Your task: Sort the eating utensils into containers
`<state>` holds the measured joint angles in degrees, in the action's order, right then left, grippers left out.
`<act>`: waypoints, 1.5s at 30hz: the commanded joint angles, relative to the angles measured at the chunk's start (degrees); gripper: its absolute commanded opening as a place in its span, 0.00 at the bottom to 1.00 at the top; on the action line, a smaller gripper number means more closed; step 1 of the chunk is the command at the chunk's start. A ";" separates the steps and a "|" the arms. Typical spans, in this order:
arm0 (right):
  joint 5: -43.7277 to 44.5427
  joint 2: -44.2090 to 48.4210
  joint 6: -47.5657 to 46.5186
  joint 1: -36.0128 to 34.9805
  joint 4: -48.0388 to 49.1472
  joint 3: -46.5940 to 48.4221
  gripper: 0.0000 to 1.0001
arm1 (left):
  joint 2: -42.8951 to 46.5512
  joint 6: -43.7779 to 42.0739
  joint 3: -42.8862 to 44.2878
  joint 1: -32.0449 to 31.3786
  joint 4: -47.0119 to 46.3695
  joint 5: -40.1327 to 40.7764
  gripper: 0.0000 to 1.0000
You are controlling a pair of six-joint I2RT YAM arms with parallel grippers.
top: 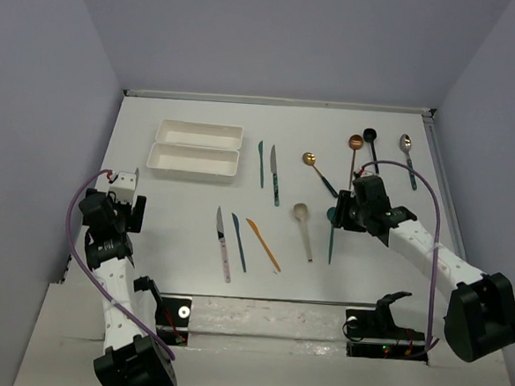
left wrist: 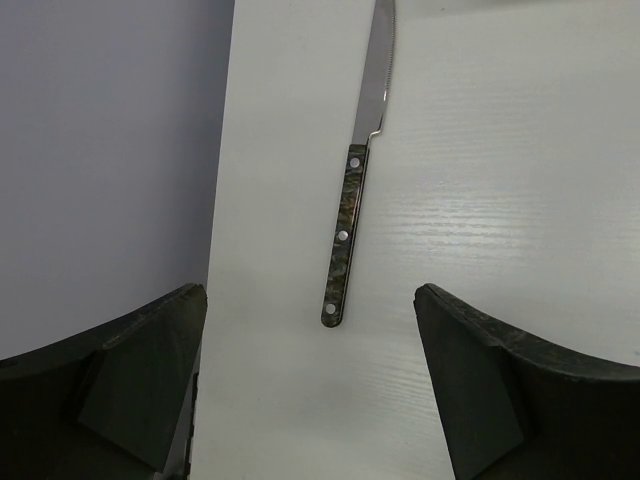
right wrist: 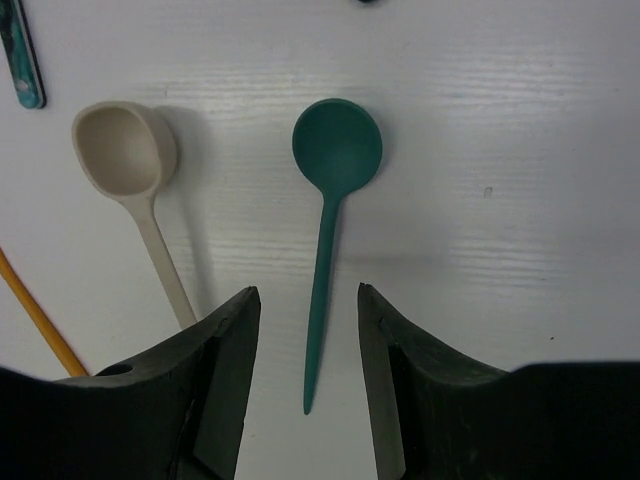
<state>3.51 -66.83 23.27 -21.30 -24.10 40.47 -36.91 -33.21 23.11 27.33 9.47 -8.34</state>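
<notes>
Right fingers (right wrist: 225, 380) spread astride the teal spoon (right wrist: 337, 150) handle, beige spoon (right wrist: 125, 148) close at upper left. Left fingers (left wrist: 140, 380) spread, dark-handled knife (left wrist: 345, 240) at frame centre.

Lab: bare grey walls (top: 45, 72), white table (top: 176, 214)

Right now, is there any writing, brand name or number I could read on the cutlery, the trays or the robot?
None: no word, number or sign is readable in any view.
The white trays are plain; the knife shows only three rivets on its handle; the teal spoon and beige spoon are unmarked.
Any lettering at the arm bases is too small to tell.
</notes>
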 commanded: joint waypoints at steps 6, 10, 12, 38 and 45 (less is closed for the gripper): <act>2.73 -10.33 2.22 -4.19 -0.33 2.07 0.50 | 0.34 -0.19 -0.17 -0.35 -0.86 -0.01 0.99; 3.61 -15.60 2.66 -4.19 -1.74 4.53 0.49 | 0.61 -0.19 -0.26 -0.35 -0.86 -0.01 0.99; 3.26 -18.24 2.40 -4.71 -2.09 5.85 0.42 | 0.43 -0.19 -0.26 -0.35 -0.95 -0.10 0.99; -9.12 -37.10 -46.91 -24.40 27.29 59.76 0.00 | -0.01 0.69 -0.44 -0.35 -1.48 2.10 0.99; -10.54 -71.57 -57.09 -24.93 19.61 103.91 0.00 | -1.15 0.95 -0.44 -0.44 -1.92 2.89 0.99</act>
<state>-3.22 -127.35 -24.23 -45.78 -0.32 130.80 -37.71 -33.08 23.00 27.31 9.23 -6.57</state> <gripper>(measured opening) 0.038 0.989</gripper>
